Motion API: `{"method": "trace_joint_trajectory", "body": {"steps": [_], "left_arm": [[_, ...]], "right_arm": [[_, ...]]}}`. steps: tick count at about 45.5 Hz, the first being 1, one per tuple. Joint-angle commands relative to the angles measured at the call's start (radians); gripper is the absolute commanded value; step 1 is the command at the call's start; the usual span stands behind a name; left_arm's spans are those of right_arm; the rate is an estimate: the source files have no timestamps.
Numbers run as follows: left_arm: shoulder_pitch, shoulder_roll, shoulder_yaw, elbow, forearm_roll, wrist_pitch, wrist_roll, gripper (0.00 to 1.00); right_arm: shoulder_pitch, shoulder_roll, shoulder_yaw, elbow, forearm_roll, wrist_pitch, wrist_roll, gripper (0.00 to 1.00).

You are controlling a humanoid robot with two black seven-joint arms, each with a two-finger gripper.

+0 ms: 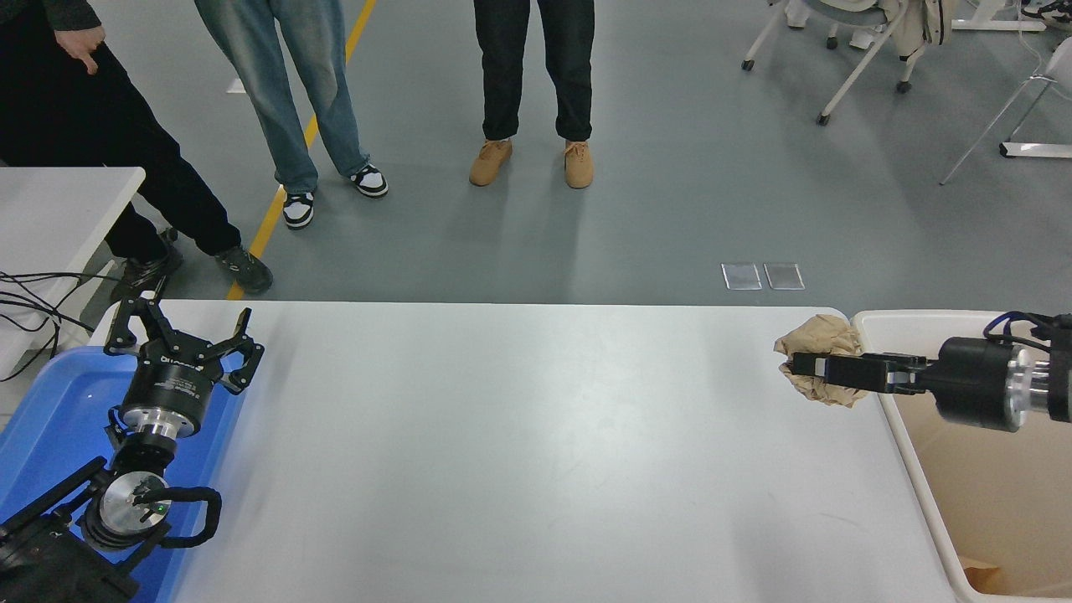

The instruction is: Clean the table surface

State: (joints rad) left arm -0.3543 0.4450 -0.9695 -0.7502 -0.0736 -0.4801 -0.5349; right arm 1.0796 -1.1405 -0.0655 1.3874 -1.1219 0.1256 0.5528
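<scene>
- Right pincer (pixel 806 366) is clenched on a crumpled wad of tan paper (pixel 816 345), held at the counter's far right corner, just beside the beige bin (pixel 900 419).
- The wad is carried clear of the white counter (pixel 519 435); whether it overhangs the bin rim cannot be told.
- The counter spans the width between the blue bin (pixel 50 419) at its left edge and the beige bin at its right edge.
- Left pincer (pixel 180 331) is parked at the counter's far left corner, above the blue bin, fingers spread open, nothing gripped.
- Open room: the whole counter from left edge to right edge is free of the arms apart from the two far corners.
- Counter: smooth, matte, white, rounded corners, faint sheen at the middle.
- Wad: wrinkled, irregular, roughly ball-shaped.
- Beige bin: smooth plastic, rounded rim, a tan scrap seen low inside near the bottom edge of view.
- Three people's legs are seen beyond the far edge, well apart from the counter.
</scene>
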Motion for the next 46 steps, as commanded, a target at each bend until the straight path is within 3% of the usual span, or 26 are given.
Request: {"method": "trace_joint_trajectory", "body": {"steps": [1,23,46], "left_arm": [[0.000,0.000,0.000,0.000,0.000,0.000,0.001,0.99],[0.000,0.000,0.000,0.000,0.000,0.000,0.000,0.99],[0.000,0.000,0.000,0.000,0.000,0.000,0.000,0.99]], "right_arm": [[0.014,-0.082,0.035,0.004,0.195,0.014,0.030,0.00],[-0.003,-0.160,0.069,-0.034,0.493,0.012,0.044,0.00],[-0.170,0.033,0.076,-0.442,0.867,0.012,0.090,0.00]]}}
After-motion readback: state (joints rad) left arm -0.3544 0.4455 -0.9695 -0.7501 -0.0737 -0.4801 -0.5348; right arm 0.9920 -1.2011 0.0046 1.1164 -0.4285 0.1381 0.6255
